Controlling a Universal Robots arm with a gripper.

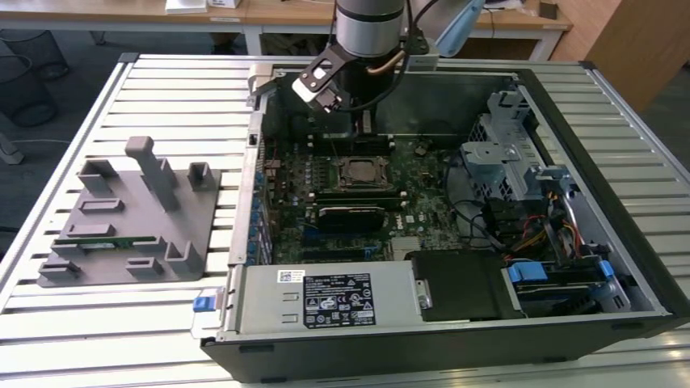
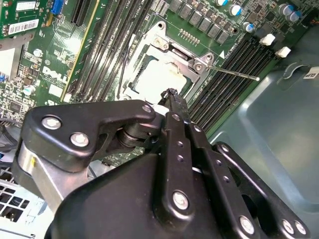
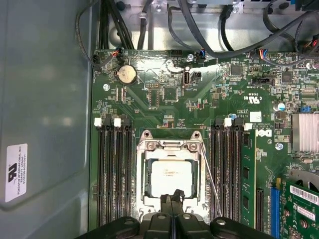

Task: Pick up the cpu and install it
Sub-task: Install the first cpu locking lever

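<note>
The cpu (image 3: 171,174), a silver-topped square chip, lies flat in the socket of the green motherboard (image 3: 164,94) inside the open computer case. It also shows in the second wrist view as the cpu (image 2: 158,79) and, small, in the exterior view as the cpu (image 1: 357,171). My gripper (image 3: 173,197) hovers over the chip's near edge with its black fingers pressed together and nothing between them. The same shut tips of the gripper (image 2: 172,94) stand just above the socket frame. In the exterior view the gripper (image 1: 363,129) hangs over the board's far part.
A thin socket lever (image 3: 212,184) sticks out beside the socket, between it and the black memory slots (image 3: 112,169). Case walls (image 1: 518,81) and cables (image 1: 485,218) ring the board. A grey tray (image 1: 129,218) holding a green memory stick (image 1: 103,241) sits at the exterior view's left.
</note>
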